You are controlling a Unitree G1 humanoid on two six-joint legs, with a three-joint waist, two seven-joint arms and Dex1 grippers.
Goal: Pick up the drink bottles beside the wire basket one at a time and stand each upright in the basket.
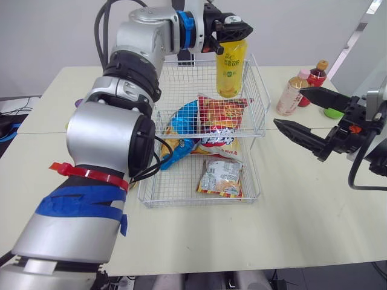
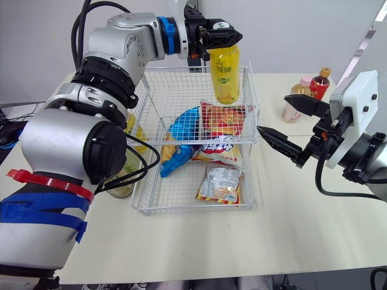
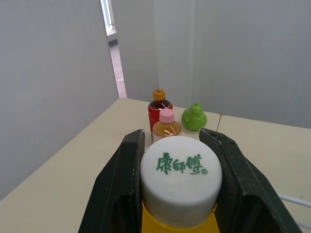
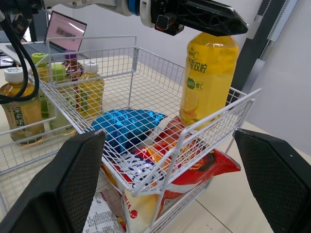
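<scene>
Cream tabletop (image 1: 290,229) lies bare at the near edge. On it stands the white two-tier wire basket (image 1: 181,204). Its lower tier reaches closest, with a small silvery snack packet (image 1: 221,177) flat on the mesh. Behind that, a white and blue crisp bag (image 1: 221,145) pokes out from under the upper tier. In the lower tier a shiny blue snack bag (image 1: 183,124) and a red crisp bag (image 1: 222,113) lie side by side.

Right of the basket the right gripper (image 1: 287,105) hangs over the table, its two black fingers spread wide with nothing between them, pointing towards the basket's side. Just beside the basket's left wall stands a cluster of bottles, among them an amber tea bottle with a white cap (image 4: 17,111).

Farther back, the left gripper (image 1: 231,35) is clamped on the white cap of the yellow drink bottle (image 1: 231,69). It hangs upright with its lower part inside the upper tier's far right corner. Whether its base touches the mesh I cannot tell.

Beyond the right gripper, well apart from the basket, a pale bottle with a pink cap (image 1: 291,95) and a red bottle with an orange cap (image 1: 315,77) stand together, with a green pear-shaped object (image 3: 194,117) next to them
</scene>
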